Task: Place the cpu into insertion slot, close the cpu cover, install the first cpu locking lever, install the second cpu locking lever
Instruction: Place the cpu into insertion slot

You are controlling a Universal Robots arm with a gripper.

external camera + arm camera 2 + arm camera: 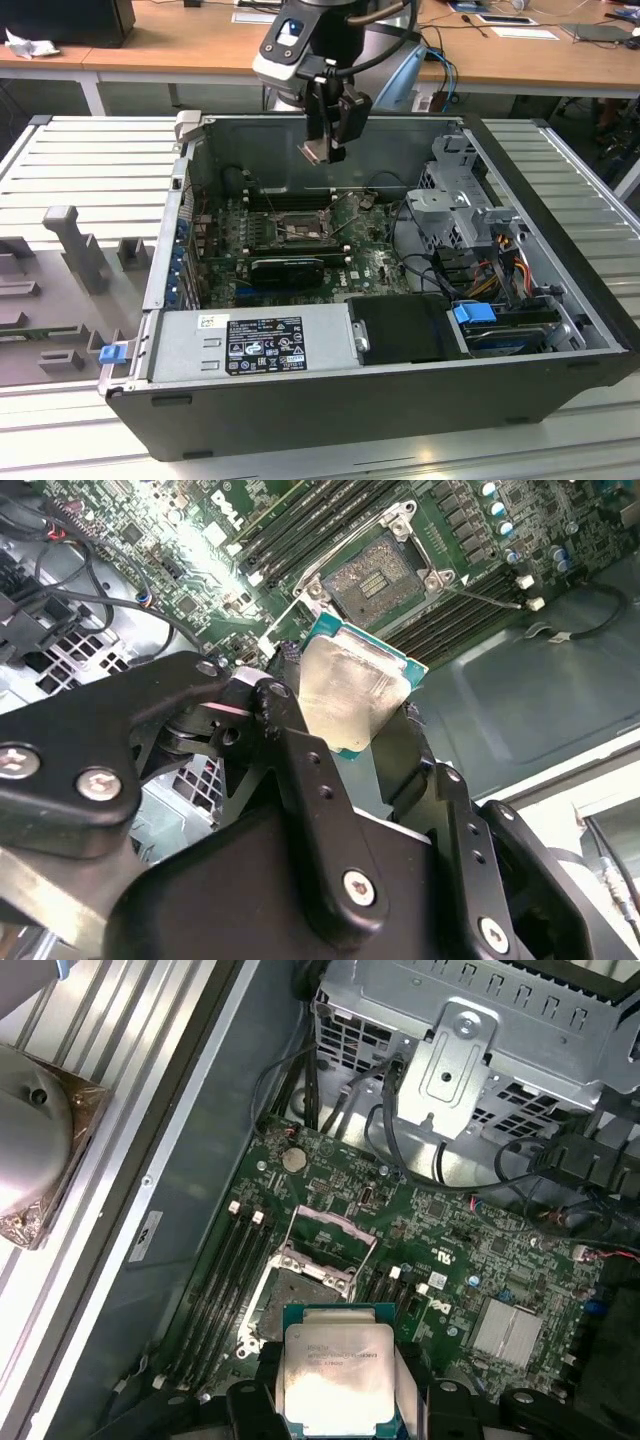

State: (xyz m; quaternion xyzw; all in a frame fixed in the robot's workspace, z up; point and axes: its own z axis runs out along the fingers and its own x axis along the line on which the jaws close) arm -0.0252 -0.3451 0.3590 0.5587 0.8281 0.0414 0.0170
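one arm hangs over the open case (pixel 560 180), which lies on its side on a ribbed grey bench (pixel 90 160). the gripper (pixel 322 150) is over the inside of the case, in front of the far wall, well clear of the board (pixel 375 262) down inside.

it has the cpu (pixel 313 152) - clamped between its two black fingers (pixel 300 770), which press on opposite edges of the chip. in the second wrist view the cpu (pixel 350 695) shows its pale silver face and a green rim, tilted, with the gripper (pixel 350 725) closed around it. in the first wrist view the cpu (pixel 335 1375) sits face-up to the camera between the gripper (pixel 335 1405) tips.

the socket (pixel 297 228) lies below, near the middle of the board, and the chip is held apart from it, not touching. in both wrist views the socket (pixel 375 580) (pixel 300 1298) is bare, its dark contact field showing. the cover (pixel 330 1232) looks swung up off it, standing at the socket's edge on the side nearer the drive cage (pixel 470 1040) - though i can't tell how far it is raised.

memory slots (pixel 225 1270) run beside the socket on either side. toward the exterior view's right stands the drive cage (pixel 455 200) with its tangle of cables, and along the near wall lies the grey power supply (pixel 250 345).
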